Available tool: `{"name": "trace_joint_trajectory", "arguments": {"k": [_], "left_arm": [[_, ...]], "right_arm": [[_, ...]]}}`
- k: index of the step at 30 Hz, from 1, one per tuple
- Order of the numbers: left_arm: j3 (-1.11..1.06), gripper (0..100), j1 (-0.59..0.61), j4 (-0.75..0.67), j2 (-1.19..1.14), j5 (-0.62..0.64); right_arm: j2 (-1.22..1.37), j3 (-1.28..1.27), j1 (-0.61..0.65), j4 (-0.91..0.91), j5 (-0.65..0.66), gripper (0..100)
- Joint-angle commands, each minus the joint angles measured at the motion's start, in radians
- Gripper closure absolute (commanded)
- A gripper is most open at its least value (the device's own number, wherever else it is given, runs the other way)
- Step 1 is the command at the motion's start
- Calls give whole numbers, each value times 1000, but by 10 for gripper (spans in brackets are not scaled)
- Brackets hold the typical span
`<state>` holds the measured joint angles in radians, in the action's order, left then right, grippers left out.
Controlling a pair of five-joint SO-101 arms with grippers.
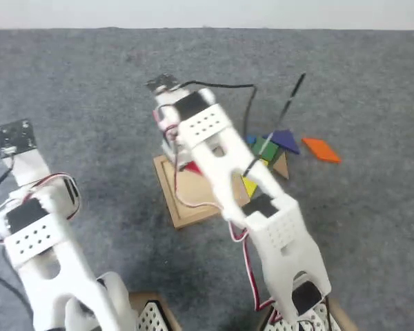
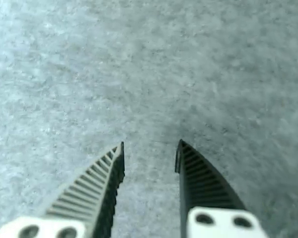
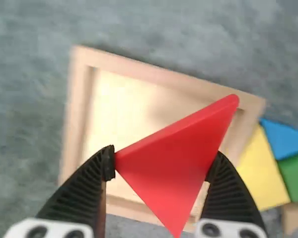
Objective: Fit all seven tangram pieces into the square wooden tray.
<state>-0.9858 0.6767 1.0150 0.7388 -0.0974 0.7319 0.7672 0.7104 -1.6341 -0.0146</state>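
The red triangle is pinched tight by the right gripper over the wooden tray, 9 o'clock of the loose pieces, and should be laid inside.

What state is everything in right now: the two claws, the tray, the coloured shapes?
wooden tray: visible floor bare.
red triangle: held over the wooden tray.
right gripper: shut on the red triangle.
left gripper: open, over bare carpet.
yellow piece: outside, beside the wooden tray.
blue piece: outside it.
green piece: outside it.
purple piece: outside it.
orange piece: alone on the carpet.
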Motion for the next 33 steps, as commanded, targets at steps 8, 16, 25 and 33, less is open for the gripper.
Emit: {"name": "trace_joint_trajectory", "arguments": {"k": [8, 16, 25, 33], "left_arm": [[39, 829, 8, -14, -2, 11], [38, 829, 6, -14, -2, 11], [18, 829, -40, -14, 0, 11], [16, 829, -41, -9, 0, 11]], "right_arm": [[-1, 58, 73, -76, 259, 888], [64, 38, 35, -160, 1054, 906], [65, 44, 28, -125, 1412, 905], [65, 46, -2, -85, 1517, 879]]}}
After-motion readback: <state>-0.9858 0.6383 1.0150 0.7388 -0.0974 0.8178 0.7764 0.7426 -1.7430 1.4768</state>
